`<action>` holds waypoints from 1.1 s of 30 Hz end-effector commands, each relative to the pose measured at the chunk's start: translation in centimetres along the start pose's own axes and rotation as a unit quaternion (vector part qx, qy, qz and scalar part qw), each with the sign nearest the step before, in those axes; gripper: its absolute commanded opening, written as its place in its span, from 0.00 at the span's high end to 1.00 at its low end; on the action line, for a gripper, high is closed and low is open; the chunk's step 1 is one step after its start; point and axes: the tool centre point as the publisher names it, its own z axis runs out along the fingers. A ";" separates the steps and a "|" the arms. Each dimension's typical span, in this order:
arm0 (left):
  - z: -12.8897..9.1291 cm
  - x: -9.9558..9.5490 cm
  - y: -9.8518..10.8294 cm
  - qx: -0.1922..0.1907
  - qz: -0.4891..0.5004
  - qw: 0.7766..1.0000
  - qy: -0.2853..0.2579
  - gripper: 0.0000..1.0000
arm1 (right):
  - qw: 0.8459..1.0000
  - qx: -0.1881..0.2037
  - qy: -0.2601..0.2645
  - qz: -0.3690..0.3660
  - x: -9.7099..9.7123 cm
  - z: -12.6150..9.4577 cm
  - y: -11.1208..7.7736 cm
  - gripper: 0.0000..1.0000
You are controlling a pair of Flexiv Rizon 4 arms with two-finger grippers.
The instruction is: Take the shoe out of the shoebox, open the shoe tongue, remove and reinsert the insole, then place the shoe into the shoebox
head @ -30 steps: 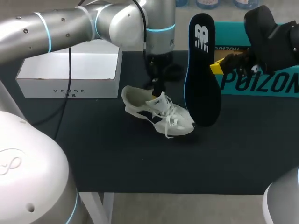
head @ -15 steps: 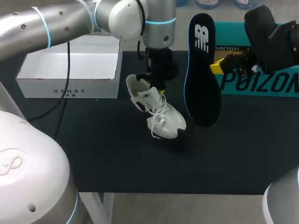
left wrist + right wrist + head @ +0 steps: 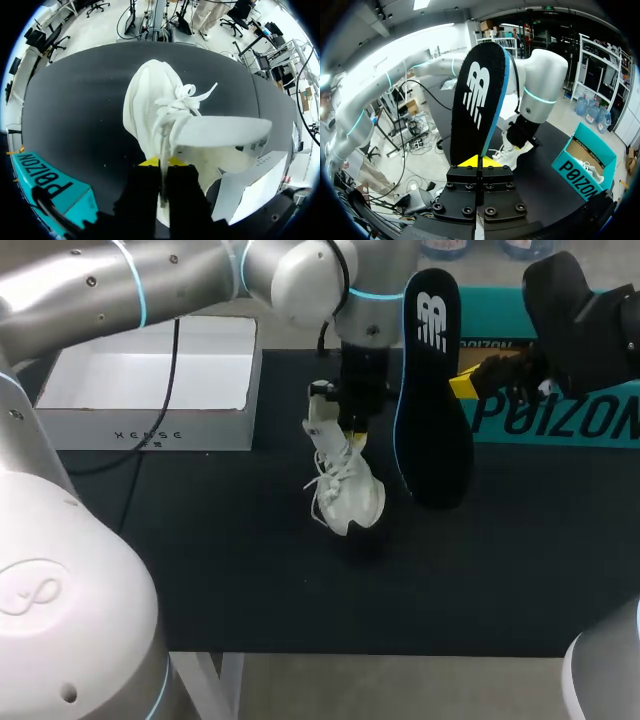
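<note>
Shoe (image 3: 346, 492) toe-down on tabletop (image 3: 200, 570), heel up. Left claw (image 3: 347, 426) at its 12 o'clock, closed tight on the shoe's upper edge. Insole (image 3: 432, 410) upright at shoe's 2 o'clock, clamped in right claw (image 3: 468, 384).

left gripper (image 3: 160, 162): pointed down over surface, clamped on shoe (image 3: 148, 107) | right gripper (image 3: 479, 161): raised, clamped on insole (image 3: 478, 100)

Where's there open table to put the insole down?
The near strip of table, in front of the shoe, is bare; so is the patch in front of the teal shoebox. Crowded: the back middle, where the left gripper, shoe and insole bunch between the white box and shoebox.
</note>
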 end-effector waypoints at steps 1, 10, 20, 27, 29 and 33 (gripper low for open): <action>0.9 -1.2 0.9 0.007 -0.013 0.999 0.033 1.00 | 1.000 0.004 0.001 0.001 -0.2 0.4 0.5 1.00; 3.1 -1.9 1.3 0.028 -0.044 0.998 0.040 1.00 | 1.000 0.004 0.001 0.001 -0.2 0.4 0.5 1.00; 3.1 -2.4 0.0 0.029 0.001 0.998 0.047 1.00 | 1.000 0.004 0.001 0.001 -0.2 0.4 0.5 1.00; 1.5 -1.6 -1.2 0.021 0.010 0.998 0.059 1.00 | 1.000 0.004 0.001 0.001 -0.2 0.4 0.5 1.00; 1.3 -1.4 -1.4 0.020 0.010 0.998 0.060 1.00 | 1.000 0.004 0.001 0.001 -0.2 0.4 0.5 1.00; 1.0 -1.2 -1.6 0.022 0.012 0.998 0.065 1.00 | 1.000 0.004 0.001 0.001 -0.2 0.4 0.5 1.00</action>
